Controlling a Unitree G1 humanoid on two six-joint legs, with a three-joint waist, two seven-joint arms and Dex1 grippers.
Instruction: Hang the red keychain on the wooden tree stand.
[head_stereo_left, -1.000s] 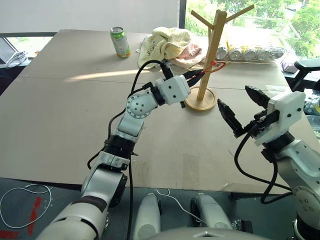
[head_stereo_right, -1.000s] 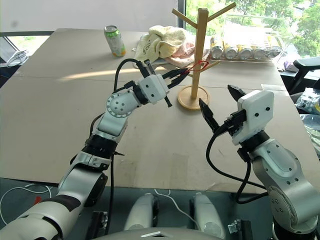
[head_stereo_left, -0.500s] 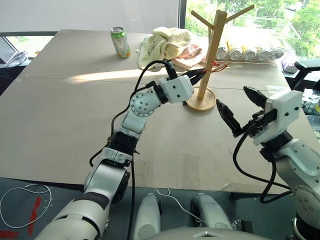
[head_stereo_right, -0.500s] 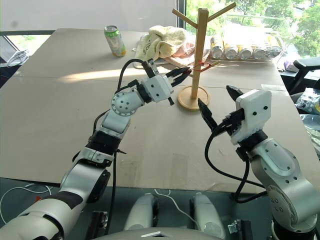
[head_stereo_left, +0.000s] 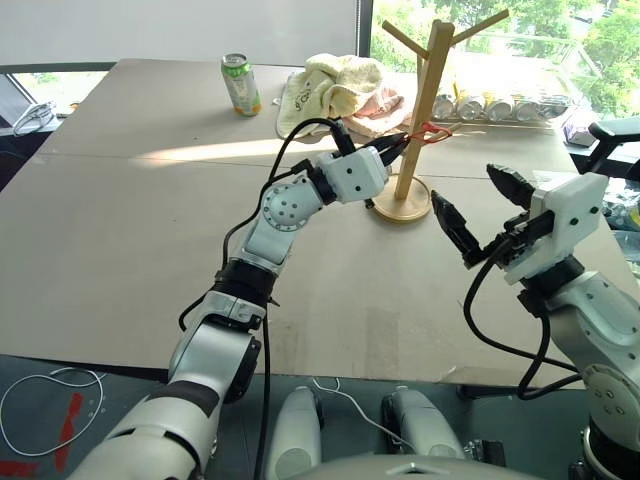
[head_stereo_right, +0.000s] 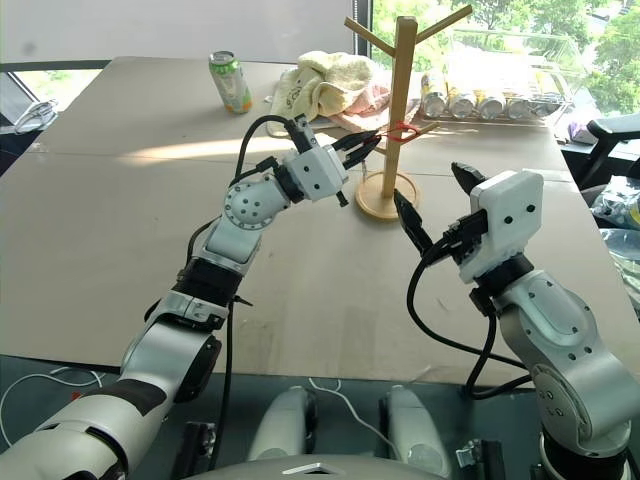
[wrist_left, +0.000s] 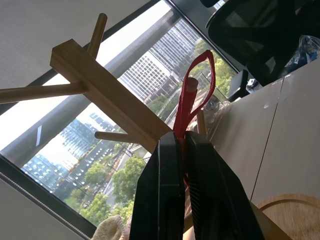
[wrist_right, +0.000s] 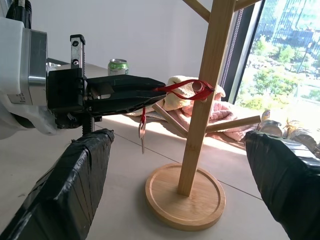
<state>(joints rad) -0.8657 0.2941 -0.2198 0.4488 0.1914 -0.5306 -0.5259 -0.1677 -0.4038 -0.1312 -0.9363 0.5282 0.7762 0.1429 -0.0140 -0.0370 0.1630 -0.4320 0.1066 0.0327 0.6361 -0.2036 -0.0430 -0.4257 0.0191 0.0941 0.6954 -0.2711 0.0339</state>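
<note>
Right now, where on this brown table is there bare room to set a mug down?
The broad brown table is bare on the robot's left, in front of the green drink can. It is crowded around the light wooden tree stand: the yellow towel, the closed left pincer holding the red strap keychain, and the open right pincer.

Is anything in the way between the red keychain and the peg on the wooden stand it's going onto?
Nothing visible blocks it. The left gripper holds the red keychain with jaws shut on the strap, and the loop already sits around the tip of a low peg of the wooden tree stand. The key dangles free below.
</note>
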